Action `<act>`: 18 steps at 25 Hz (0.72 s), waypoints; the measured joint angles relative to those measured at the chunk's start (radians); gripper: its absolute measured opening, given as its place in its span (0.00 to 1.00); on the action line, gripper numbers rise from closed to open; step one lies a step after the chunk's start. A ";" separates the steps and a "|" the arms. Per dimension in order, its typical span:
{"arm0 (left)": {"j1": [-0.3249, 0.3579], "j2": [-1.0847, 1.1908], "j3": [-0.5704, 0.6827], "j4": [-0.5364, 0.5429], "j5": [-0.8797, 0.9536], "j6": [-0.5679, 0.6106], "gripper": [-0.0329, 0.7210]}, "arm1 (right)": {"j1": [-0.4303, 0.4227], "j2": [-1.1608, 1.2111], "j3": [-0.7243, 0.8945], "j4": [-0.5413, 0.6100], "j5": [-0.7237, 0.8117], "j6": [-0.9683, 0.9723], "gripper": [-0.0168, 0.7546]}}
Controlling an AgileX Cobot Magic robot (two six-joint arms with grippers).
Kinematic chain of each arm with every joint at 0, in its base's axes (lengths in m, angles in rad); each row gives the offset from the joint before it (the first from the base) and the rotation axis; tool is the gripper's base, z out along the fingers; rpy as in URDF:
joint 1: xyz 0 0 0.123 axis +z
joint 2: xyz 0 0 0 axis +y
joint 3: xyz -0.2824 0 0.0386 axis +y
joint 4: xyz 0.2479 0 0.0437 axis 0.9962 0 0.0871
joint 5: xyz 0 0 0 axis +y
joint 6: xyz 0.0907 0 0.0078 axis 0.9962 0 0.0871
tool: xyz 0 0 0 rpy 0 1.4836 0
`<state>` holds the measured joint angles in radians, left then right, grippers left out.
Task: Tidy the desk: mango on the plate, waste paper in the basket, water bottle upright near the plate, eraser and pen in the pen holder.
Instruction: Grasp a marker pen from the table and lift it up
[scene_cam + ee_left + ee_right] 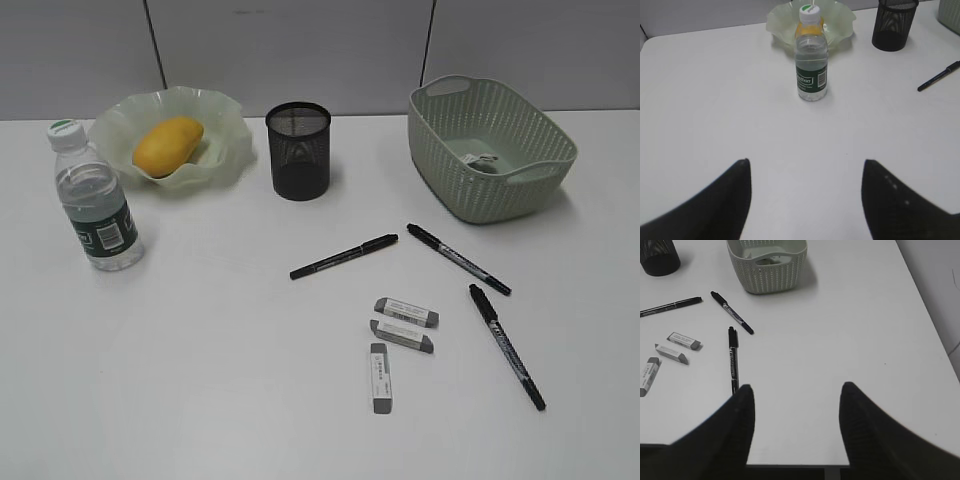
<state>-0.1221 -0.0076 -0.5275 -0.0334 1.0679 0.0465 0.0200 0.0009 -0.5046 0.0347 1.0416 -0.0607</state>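
The yellow mango (168, 145) lies on the ruffled green plate (228, 152). Left of the plate, the water bottle (95, 200) stands upright. Waste paper (483, 160) sits inside the basket (520, 195). The black mesh pen holder (298, 150) stands between plate and basket. Three pens (344, 257) (458, 259) (507, 345) and three erasers (406, 312) (401, 336) (380, 377) lie loose on the desk (200, 380). My left gripper (806, 162) is open over bare desk, short of the bottle (811, 60). My right gripper (797, 387) is open, its left finger beside a pen (733, 357).
Neither arm shows in the exterior view. In the right wrist view the desk's near edge (790, 464) runs just under the fingers and its right edge (925, 305) is close. A grey wall panel (300, 50) backs the desk.
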 joint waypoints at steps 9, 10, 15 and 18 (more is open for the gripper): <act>0.000 0.000 0.000 -0.001 0.000 0.000 0.74 | 0.000 0.452 -0.079 0.101 -0.001 0.000 0.70; 0.000 0.000 0.000 -0.001 0.000 0.000 0.74 | 0.000 0.516 -0.100 0.107 -0.001 0.000 0.70; 0.000 0.000 0.000 -0.001 0.000 0.000 0.74 | 0.000 0.800 -0.227 0.114 0.023 -0.043 0.71; 0.000 0.000 0.000 -0.001 0.000 0.000 0.74 | 0.000 0.968 -0.308 0.128 0.053 -0.065 0.71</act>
<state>-0.1221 -0.0076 -0.5275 -0.0347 1.0679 0.0465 0.0200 0.9687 -0.8123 0.1631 1.0947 -0.1258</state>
